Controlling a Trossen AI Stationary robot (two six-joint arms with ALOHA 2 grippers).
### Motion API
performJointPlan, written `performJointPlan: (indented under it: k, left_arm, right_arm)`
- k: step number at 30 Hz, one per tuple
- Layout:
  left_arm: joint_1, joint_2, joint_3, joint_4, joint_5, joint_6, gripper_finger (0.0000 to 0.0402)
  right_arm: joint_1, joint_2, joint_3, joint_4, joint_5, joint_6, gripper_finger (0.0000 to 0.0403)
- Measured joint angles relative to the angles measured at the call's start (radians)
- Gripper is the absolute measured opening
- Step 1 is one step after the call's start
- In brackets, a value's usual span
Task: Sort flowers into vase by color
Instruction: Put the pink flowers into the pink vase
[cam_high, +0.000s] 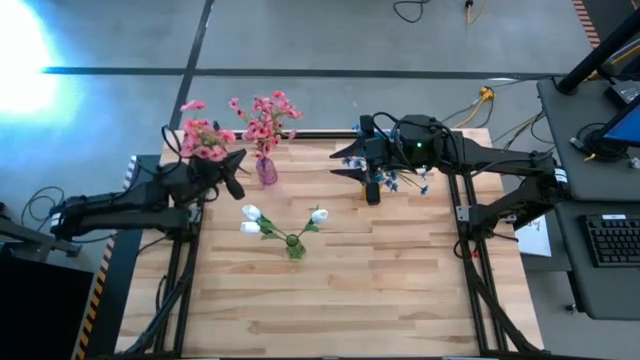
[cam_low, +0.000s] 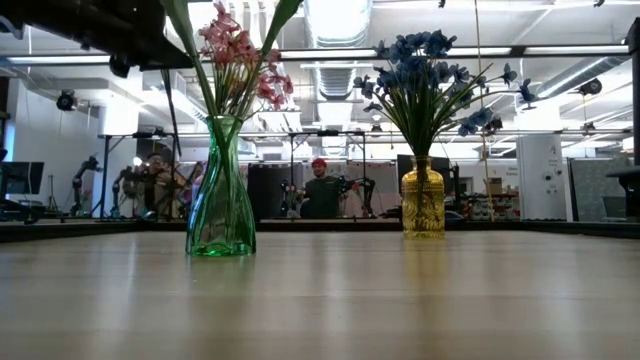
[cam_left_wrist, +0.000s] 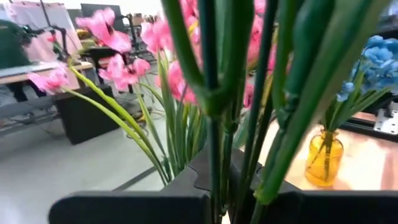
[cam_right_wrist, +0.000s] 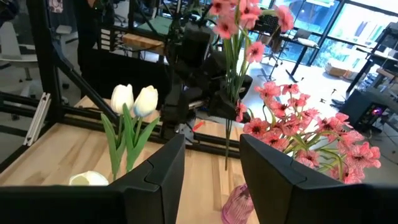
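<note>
My left gripper (cam_high: 233, 174) is shut on a bunch of pink flowers (cam_high: 204, 139), near the table's far left corner and just left of the small pink vase (cam_high: 267, 171), which holds more pink flowers (cam_high: 266, 116). In the left wrist view the held stems (cam_left_wrist: 214, 143) rise right in front of the camera. A green vase (cam_high: 295, 247) with white tulips (cam_high: 251, 220) stands mid-table. My right gripper (cam_high: 372, 190) is partly open and hovers beside the yellow vase (cam_low: 423, 203) of blue flowers (cam_low: 425, 70). In the right wrist view, nothing sits between its fingers (cam_right_wrist: 211, 158). My left gripper pinches several green stems of the pink flowers (cam_left_wrist: 219, 186) together between its two fingers (cam_left_wrist: 130, 208), low on the stems. The bunch is lifted clear of the table. Its blossoms (cam_left_wrist: 118, 68) fan out above the gripper, toward the table's far left corner.
The three vases stand in the far half of the wooden table (cam_high: 330, 310); its near half holds nothing. Desks with a keyboard (cam_high: 612, 240) stand to the right. People (cam_low: 320, 190) stand in the room beyond the far edge.
</note>
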Motion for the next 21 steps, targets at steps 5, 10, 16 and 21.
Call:
performJointPlan:
  k: [5, 10, 16, 21]
  left_arm:
    - [0.028, 0.018, 0.01, 0.003, 0.034, -0.013, 0.0]
    - [0.029, 0.037, 0.029, 0.009, 0.038, -0.002, 0.0]
    - [0.03, 0.049, 0.029, 0.018, 0.038, 0.006, 0.0]
    - [0.037, 0.056, 0.029, 0.088, 0.04, 0.037, 0.0]
  right_arm:
    - [0.0, 0.001, 0.0, -0.001, 0.0, 0.0, 0.0141]
    - [0.0, 0.001, 0.0, -0.005, 0.0, 0.0, 0.0144]
    - [0.0, 0.001, 0.0, -0.006, 0.0, 0.0, 0.0146]
    - [0.0, 0.001, 0.0, -0.007, 0.0, 0.0, 0.0146]
